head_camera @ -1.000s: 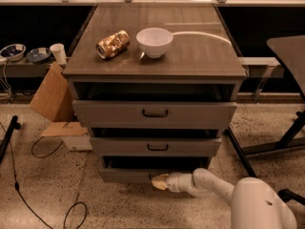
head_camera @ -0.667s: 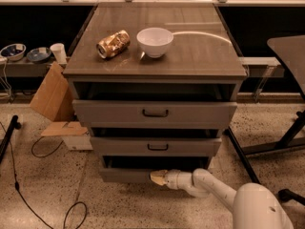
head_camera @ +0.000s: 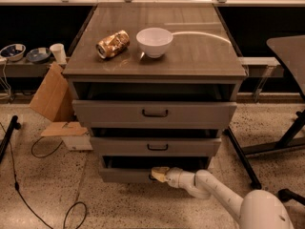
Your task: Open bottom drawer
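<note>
The bottom drawer (head_camera: 125, 175) is the lowest grey front of the cabinet (head_camera: 155, 70), pulled out a little, with a dark gap above it. My gripper (head_camera: 156, 174) reaches in from the lower right on a white arm (head_camera: 214, 192) and sits at the middle of that drawer's front, where the handle is hidden behind it. The mid-sized drawer (head_camera: 155, 147) and the widest top drawer (head_camera: 153, 112) above also stand slightly pulled out, each with a dark bar handle.
A white bowl (head_camera: 154, 41) and a crushed can (head_camera: 113, 44) sit on the cabinet top. Cardboard (head_camera: 52, 97) leans at the left, cables (head_camera: 43, 149) lie on the speckled floor, and a table's legs (head_camera: 267, 144) stand at the right.
The arm and gripper have stayed at the bottom drawer's front, shifting very slightly. The drawer's position looks the same.
</note>
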{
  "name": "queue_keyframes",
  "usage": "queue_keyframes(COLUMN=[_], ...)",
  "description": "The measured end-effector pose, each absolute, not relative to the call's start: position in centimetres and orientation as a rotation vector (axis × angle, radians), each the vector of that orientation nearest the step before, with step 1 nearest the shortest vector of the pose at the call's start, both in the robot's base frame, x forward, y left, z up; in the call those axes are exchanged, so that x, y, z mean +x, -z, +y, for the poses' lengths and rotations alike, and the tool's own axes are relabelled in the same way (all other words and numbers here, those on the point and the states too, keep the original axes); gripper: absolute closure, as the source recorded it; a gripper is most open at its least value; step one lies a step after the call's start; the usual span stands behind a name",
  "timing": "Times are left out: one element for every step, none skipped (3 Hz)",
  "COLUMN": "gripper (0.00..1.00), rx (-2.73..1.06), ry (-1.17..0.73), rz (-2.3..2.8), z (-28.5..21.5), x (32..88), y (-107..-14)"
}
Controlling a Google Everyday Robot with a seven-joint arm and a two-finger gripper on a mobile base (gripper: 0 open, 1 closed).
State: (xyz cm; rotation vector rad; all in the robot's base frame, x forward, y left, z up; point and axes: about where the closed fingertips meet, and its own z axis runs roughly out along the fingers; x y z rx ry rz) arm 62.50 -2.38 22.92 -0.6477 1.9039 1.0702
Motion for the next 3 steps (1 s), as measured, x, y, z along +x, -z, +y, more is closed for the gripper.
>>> queue_keyframes(gripper=[1.0, 1.0, 1.0], rx=[-0.678, -0.733, -0.799], ry=[-1.061, -1.021, -0.959], rz=[1.86, 1.811, 1.76], z=[-1.7, -0.9, -0.3], x=[63.2, 63.8, 64.3], y=[-23.7, -24.4, -25.4])
